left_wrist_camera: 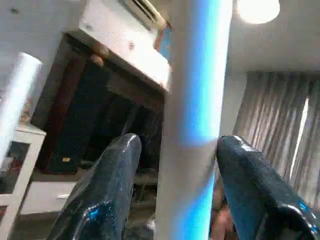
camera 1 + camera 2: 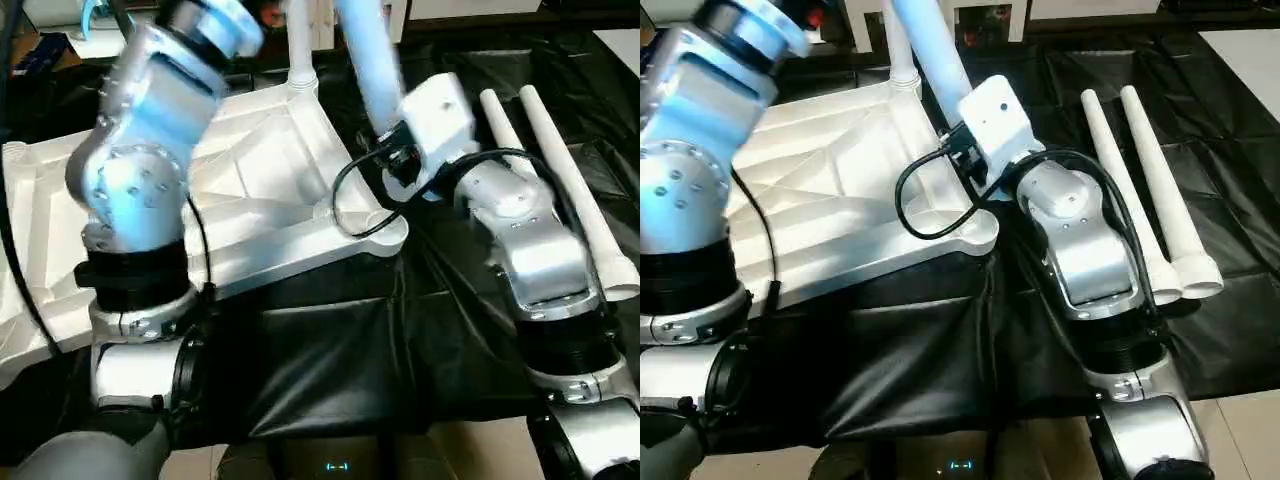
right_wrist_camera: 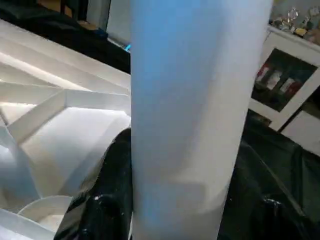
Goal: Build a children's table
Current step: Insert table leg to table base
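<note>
Table top (image 2: pixel 270 190) lies ribs-up at left centre of the left eye view, long axis slanting toward upper right; one leg (image 2: pixel 372 70) rises from the right gripper (image 2: pixel 395 150). Right eye view adds two spare legs (image 2: pixel 1150 190) lying on black sheet (image 2: pixel 930 350) at right. Left wrist view: left gripper (image 1: pixel 172 150) straddles the upright leg, fingers (image 1: pixel 107 185) clear of it. Right wrist view: fingers (image 3: pixel 107 195) clasp the leg above a corner socket (image 3: pixel 42 210).

We see a black sheet (image 2: pixel 940 360) covering the work table, wrinkled and glossy. The white table top (image 2: pixel 830 190) lies on it upside down, ribbed underside up, toward its left side. Two loose white legs (image 2: pixel 1140 190) lie side by side near its right edge.
</note>
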